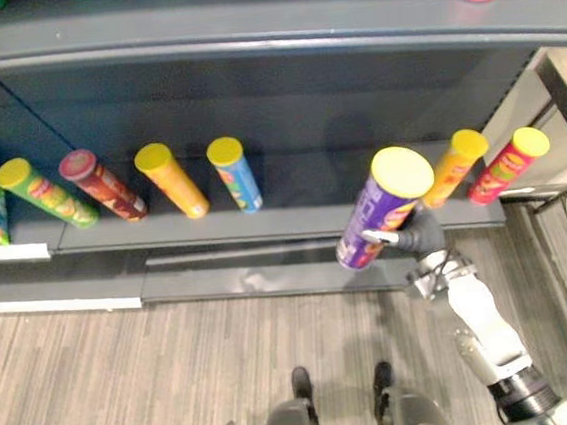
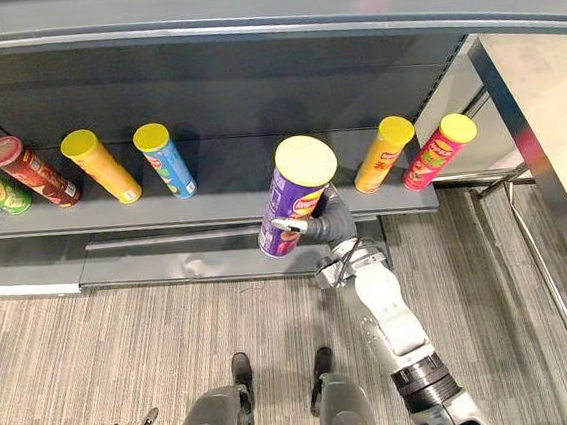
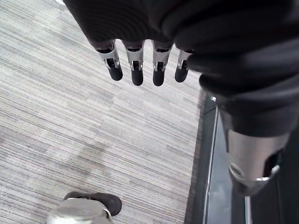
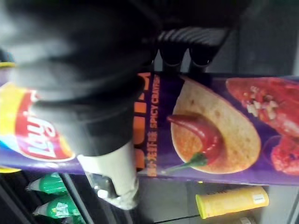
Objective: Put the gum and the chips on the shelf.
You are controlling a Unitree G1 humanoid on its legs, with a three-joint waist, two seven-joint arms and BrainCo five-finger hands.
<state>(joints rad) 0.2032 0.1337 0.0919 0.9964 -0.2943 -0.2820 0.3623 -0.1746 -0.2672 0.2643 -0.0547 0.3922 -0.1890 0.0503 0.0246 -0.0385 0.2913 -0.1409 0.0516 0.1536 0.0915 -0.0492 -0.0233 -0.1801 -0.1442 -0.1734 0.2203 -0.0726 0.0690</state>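
**Purple chips can held at the shelf front**

Right of centre in the left eye view, the right hand [image 1: 421, 231] is clenched round the purple chips can [image 1: 384, 208]. The can tilts with its yellow lid up, in front of the lower shelf [image 1: 303, 211]. On that shelf a blue can [image 1: 235, 174] stands to the left of the gap behind it and an orange can [image 1: 455, 166] to the right. The left hand [image 3: 135, 70] hangs at the lower left over the striped floor [image 3: 70, 116], fingers straight and holding nothing.
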